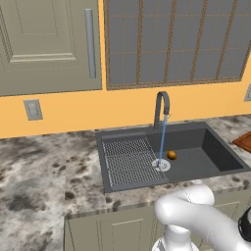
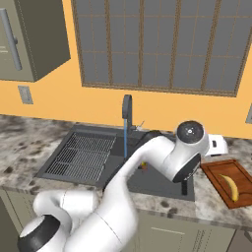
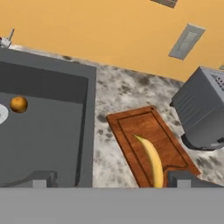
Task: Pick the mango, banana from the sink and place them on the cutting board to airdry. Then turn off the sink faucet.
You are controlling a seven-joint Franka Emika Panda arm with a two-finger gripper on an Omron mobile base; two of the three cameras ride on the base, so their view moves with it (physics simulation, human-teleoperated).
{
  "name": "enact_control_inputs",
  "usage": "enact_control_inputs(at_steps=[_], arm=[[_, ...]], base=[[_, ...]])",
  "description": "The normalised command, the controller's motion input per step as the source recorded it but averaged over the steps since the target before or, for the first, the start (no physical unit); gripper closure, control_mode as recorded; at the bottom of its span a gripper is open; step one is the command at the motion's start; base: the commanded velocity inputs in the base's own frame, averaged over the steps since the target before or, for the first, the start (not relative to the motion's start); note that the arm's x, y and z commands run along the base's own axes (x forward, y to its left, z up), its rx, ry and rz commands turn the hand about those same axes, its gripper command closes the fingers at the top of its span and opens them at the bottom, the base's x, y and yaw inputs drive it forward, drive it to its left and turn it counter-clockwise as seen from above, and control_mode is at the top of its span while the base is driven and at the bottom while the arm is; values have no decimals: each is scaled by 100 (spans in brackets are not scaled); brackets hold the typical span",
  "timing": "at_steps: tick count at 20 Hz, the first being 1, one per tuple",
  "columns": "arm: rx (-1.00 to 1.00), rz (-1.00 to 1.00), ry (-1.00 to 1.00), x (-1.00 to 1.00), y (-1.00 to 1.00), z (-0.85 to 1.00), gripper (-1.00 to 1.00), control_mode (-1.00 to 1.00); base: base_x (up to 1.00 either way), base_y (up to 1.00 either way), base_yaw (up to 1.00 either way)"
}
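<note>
Hand view looks down over the counter's right part: my two fingertips (image 3: 41, 179) rise far apart at the bottom edge, so my gripper (image 3: 111, 179) is spread wide with nothing between the tips. One tip stands over the sink (image 3: 52, 144) floor, the other over the near end of the board (image 3: 144, 127). The banana (image 3: 152, 159) lies flat on the board, running along its length, its near end just beside my right-hand tip. The mango (image 3: 19, 104) sits on the sink floor, close beside the silver drain (image 3: 1, 114) at the picture's left edge. A grey toaster (image 3: 203, 109) stands on the counter just beyond the board.

From the right base view, my arm bends across the sink's right half, and the banana (image 2: 229, 187) rests on the board (image 2: 216, 170) to the right of the basin. A little of the mango (image 2: 143, 165) peeps out beside my forearm. I cannot make out my fingers here.

From the left base view, the faucet (image 1: 161, 109) arches over the sink (image 1: 206, 147) with a thin blue stream falling to the drain (image 1: 161, 165). The mango (image 1: 171, 155) sits just right of that stream, apart from the ribbed drainboard (image 1: 126, 159). A corner of the board (image 1: 243, 142) shows at the right edge.
</note>
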Motion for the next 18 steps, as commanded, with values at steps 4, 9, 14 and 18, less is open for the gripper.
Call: enact_control_inputs(at_steps=[4, 9, 14, 18], arm=[[6, 0, 25, 0, 27, 55, -100, -100], [3, 1, 7, -10, 3, 1, -100, -100], [0, 5, 0, -20, 15, -28, -100, -100], [7, 9, 0, -34, 10, -25, -100, -100]], base=[[0, 0, 0], [0, 0, 0], [0, 0, 0], [0, 0, 0]])
